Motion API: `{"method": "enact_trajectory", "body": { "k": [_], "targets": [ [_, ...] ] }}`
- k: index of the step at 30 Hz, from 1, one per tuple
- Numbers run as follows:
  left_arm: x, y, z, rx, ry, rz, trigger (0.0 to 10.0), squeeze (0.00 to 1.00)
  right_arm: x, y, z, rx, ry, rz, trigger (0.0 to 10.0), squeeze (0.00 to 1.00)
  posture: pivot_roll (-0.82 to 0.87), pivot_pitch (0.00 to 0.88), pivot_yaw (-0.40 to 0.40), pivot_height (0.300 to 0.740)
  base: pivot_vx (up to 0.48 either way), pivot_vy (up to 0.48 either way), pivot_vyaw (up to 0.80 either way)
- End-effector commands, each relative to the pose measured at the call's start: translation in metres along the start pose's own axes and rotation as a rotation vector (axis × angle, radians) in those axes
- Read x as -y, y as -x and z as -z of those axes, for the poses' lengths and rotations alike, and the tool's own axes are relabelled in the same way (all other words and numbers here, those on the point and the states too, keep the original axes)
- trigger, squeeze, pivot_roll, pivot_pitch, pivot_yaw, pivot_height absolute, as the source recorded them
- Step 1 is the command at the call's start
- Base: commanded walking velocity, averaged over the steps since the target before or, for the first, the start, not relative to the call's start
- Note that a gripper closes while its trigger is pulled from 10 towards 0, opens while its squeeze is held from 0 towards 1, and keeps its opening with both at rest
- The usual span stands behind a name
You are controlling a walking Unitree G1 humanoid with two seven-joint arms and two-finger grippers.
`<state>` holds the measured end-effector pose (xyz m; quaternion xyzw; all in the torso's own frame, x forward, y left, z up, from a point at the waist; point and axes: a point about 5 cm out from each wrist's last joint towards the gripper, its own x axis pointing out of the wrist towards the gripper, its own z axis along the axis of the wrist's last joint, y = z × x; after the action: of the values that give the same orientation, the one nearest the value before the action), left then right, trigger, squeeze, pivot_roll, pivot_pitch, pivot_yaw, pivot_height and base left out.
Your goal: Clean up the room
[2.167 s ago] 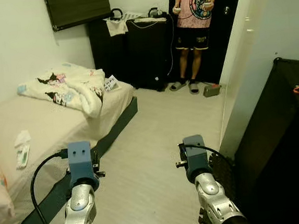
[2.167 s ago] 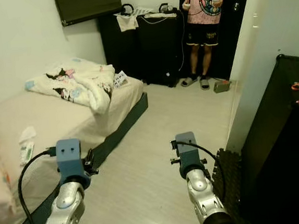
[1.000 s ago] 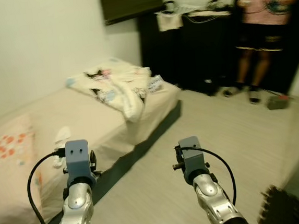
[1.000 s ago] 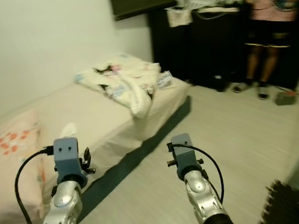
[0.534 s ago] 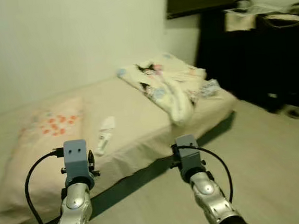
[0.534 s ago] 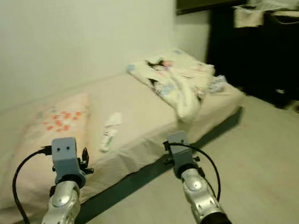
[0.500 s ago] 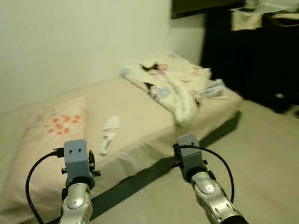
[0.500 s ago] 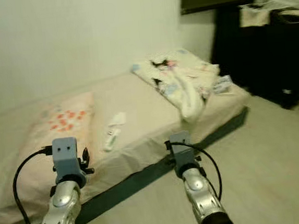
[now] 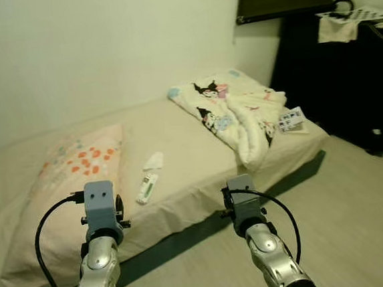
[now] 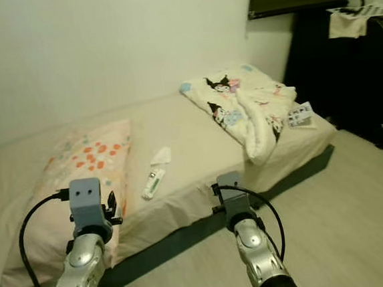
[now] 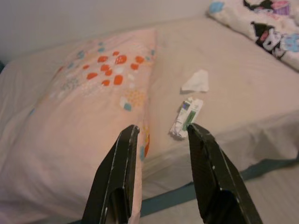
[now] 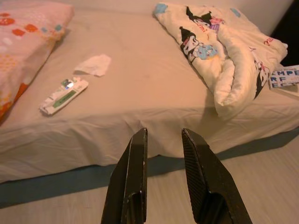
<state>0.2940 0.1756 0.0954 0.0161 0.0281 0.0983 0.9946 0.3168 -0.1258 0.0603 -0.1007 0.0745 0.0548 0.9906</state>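
Note:
A low bed (image 9: 178, 141) stands in front of me against the wall. On its sheet lie a white tube with a green label (image 9: 146, 188) and a crumpled white tissue (image 9: 154, 161). A cartoon-print blanket (image 9: 239, 109) is bunched at the bed's right end. My left gripper (image 11: 163, 128) hovers open near the bed's front edge, with the tube (image 11: 186, 116) just beyond its fingertips. My right gripper (image 12: 164, 132) is open too, held above the floor before the bed's side. Neither holds anything.
A pillow with orange dots (image 9: 79, 167) covers the bed's left part. A small printed packet (image 9: 291, 120) sits at the bed's right corner. A tall black cabinet (image 9: 345, 56) stands at the far right. Pale wood floor (image 9: 359, 216) stretches to my right.
The camera has swung left, so the bed now sits in the middle and the person and doorway have left the picture. Both arms keep the same raised pose, fingers open.

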Motion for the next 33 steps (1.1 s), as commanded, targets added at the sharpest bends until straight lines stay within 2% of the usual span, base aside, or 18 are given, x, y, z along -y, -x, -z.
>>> {"method": "enact_trajectory", "body": {
  "k": [1, 7, 33],
  "targets": [
    [0.0013, 0.0010, 0.0007, -0.007, -0.005, 0.004, 10.0, 0.00, -0.0002, 0.0008, 0.0000, 0.006, 0.001, -0.001, 10.0, 0.00, 0.00, 0.014, -0.018, 0.740, 0.255, 0.000, 0.00],
    [0.0012, 0.0011, 0.0007, -0.006, -0.002, 0.005, 10.0, 0.00, -0.0010, 0.0011, -0.0003, 0.009, 0.007, -0.008, 10.0, 0.00, 0.00, 0.012, -0.018, 0.740, 0.255, 0.000, 0.00],
    [0.0001, 0.0023, 0.0016, -0.011, 0.002, -0.006, 10.0, 0.00, -0.0058, 0.0024, 0.0001, 0.010, 0.025, -0.046, 10.0, 0.00, 0.00, 0.019, -0.022, 0.740, 0.256, 0.000, 0.73]
  ]
}}
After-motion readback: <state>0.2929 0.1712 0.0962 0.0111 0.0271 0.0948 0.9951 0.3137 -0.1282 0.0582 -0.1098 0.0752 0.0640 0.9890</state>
